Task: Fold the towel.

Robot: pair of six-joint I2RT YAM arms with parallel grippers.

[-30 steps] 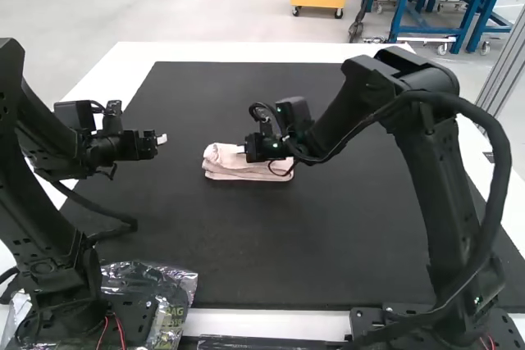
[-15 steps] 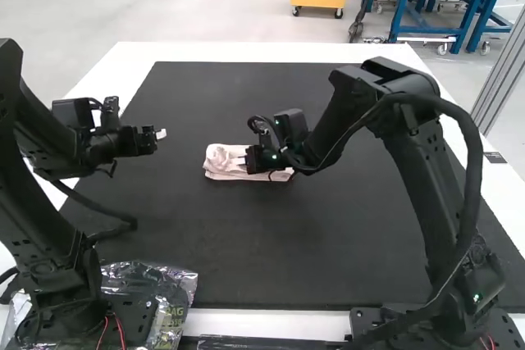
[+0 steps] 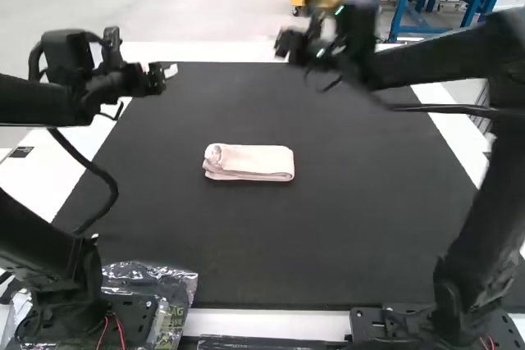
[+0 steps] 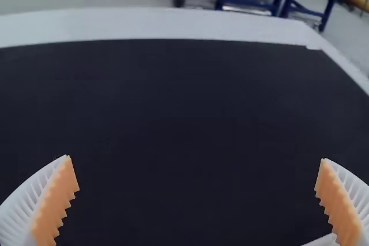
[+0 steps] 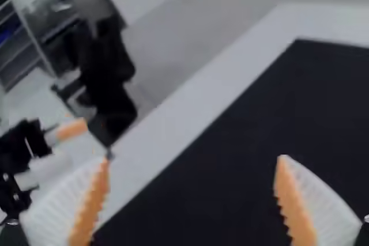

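- L gripper [image 3: 171, 70]: approx 11 o'clock of towel, nr mat's far L corner; fingers [image 4: 56, 203] wide apart.
- Clear plastic bag [image 3: 182, 280]: approx 7 o'clock of towel, crinkled, by L arm base.
- Pink towel [image 3: 248, 161]: folded in narrow strip on blk mat [image 3: 246, 260], long sides running 9 to 3 o'clock.
- R gripper [image 3: 289, 43]: approx 1 o'clock of towel, blurred; fingers [image 5: 293, 200] apart.

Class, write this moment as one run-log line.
pink towel: folded, on dark mat | left gripper: open, empty | right gripper: open, empty
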